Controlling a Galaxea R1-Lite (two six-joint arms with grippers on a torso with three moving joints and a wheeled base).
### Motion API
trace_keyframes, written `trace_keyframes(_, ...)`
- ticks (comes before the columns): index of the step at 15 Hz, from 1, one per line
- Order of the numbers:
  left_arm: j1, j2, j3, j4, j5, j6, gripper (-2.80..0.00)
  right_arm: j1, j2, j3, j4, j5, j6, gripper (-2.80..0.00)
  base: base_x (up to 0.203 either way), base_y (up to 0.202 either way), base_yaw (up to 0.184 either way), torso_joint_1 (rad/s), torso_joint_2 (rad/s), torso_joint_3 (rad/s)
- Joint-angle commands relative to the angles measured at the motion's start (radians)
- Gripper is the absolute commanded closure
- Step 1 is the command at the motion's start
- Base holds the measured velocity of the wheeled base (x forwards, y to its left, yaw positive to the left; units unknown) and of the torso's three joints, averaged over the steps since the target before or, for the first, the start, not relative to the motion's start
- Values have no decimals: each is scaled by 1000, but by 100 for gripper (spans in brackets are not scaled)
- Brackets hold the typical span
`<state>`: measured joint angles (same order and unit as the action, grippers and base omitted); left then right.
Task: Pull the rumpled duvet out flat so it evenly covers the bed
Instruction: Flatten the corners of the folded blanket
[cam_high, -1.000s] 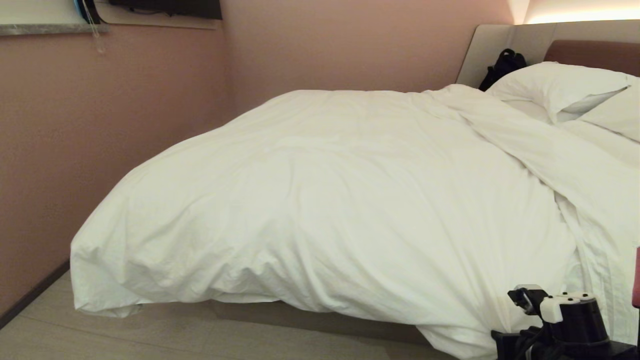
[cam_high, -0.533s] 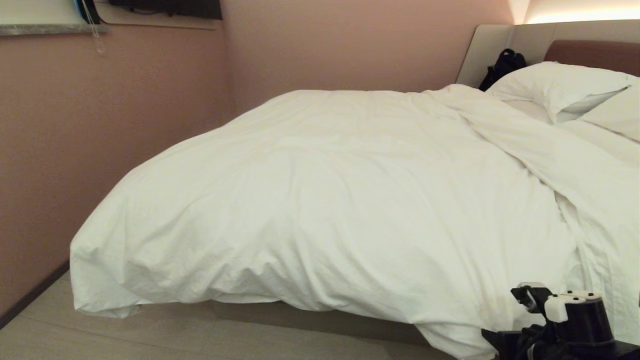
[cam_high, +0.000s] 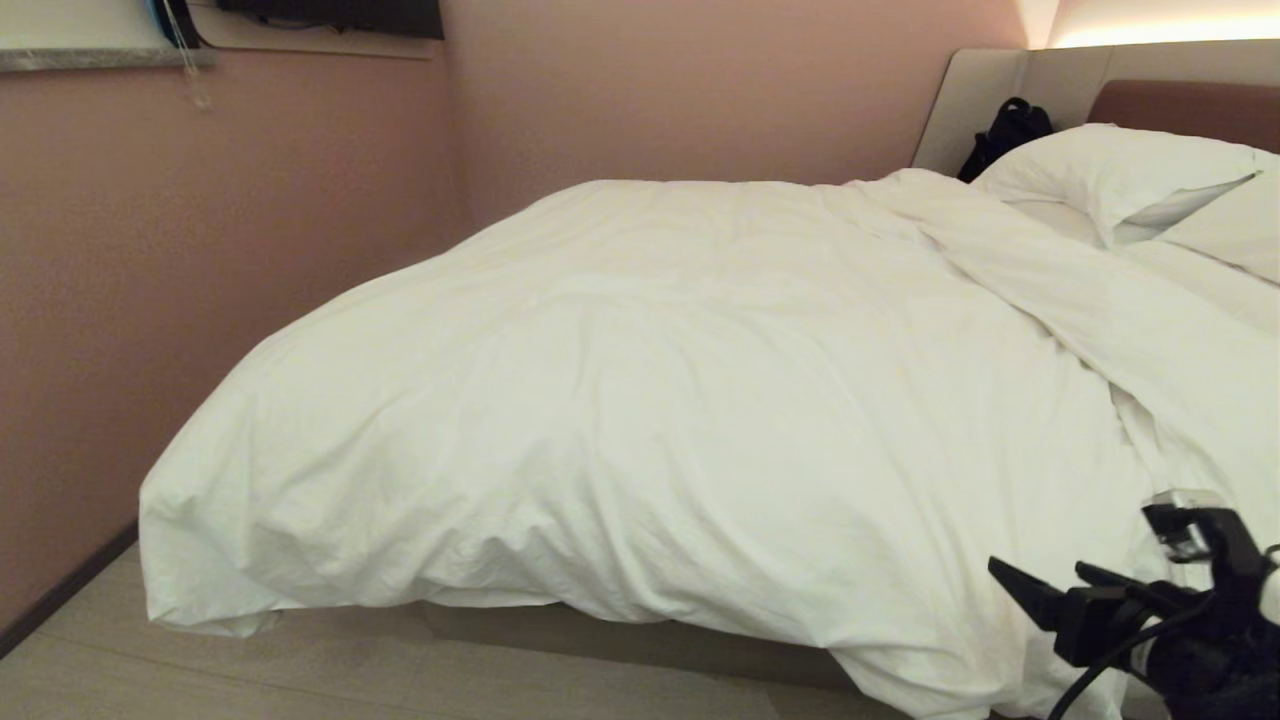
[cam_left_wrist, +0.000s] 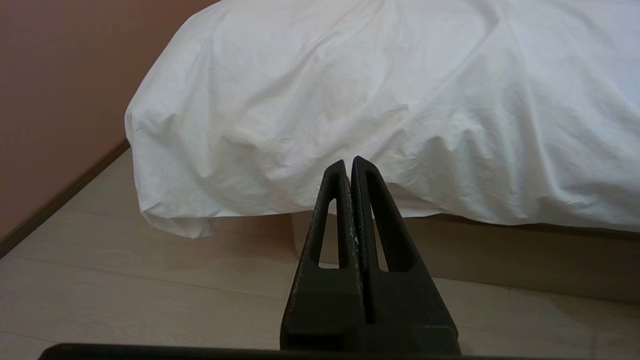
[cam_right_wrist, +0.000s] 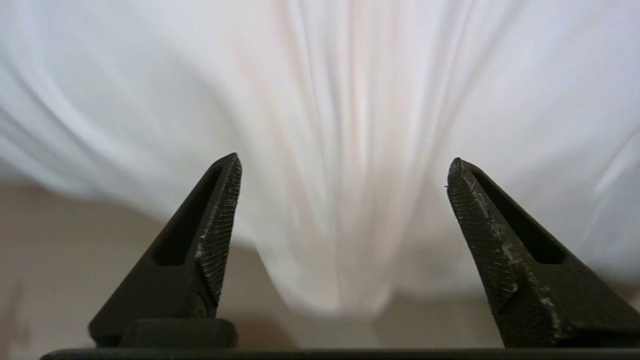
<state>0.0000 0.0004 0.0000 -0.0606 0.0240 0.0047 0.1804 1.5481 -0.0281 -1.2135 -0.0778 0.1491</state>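
A: Nearest, right gripper (cam_right_wrist: 340, 170) spread wide, empty, facing the duvet (cam_high: 640, 400) hem hanging off the bed (cam_left_wrist: 450, 245) base.

B: Step?

A: Approach, likely. Next: reach in, pinch hem. Left gripper (cam_left_wrist: 349, 167) pressed together, parked near the base.

The right tool (cam_right_wrist: 342, 172) has black, wedge-shaped fingers (cam_right_wrist: 220, 210) with ridged, scuffed inner faces.

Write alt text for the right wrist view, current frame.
The right gripper stands wide open with nothing between its two dark ridged fingers, facing a hanging fold of the white duvet. Beige floor shows beneath the cloth's lower edge.
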Motion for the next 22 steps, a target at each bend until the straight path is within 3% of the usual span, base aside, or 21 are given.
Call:
trace_keyframes(1,0,0,0,-1,1,0,0,-1,-200,-40,34,-6,1,-280,0,0,0,0,0,0)
trace_keyframes(4,0,0,0,-1,1,0,0,-4,-290,-224,380,-77,12,-280,0,0,0,0,0,0)
trace_keyframes(5,0,0,0,-1,1,0,0,-5,-286,-280,472,-107,48,0,0,0,0,0,0,0)
trace_keyframes(7,0,0,0,-1,1,0,0,-7,-234,-365,593,-163,140,0,0,0,0,0,0,0)
trace_keyframes(9,0,0,0,-1,1,0,0,-7,-159,-387,661,-173,159,0,0,0,0,0,0,0)
trace_keyframes(14,0,0,0,-1,1,0,0,-8,88,-395,669,-175,220,0,0,0,0,0,0,0)
trace_keyframes(18,0,0,0,-1,1,0,0,-7,245,-403,577,-173,265,0,0,0,0,0,0,0)
trace_keyframes(22,0,0,0,-1,1,0,0,0,469,-362,362,-174,268,0,0,0,0,0,0,0)
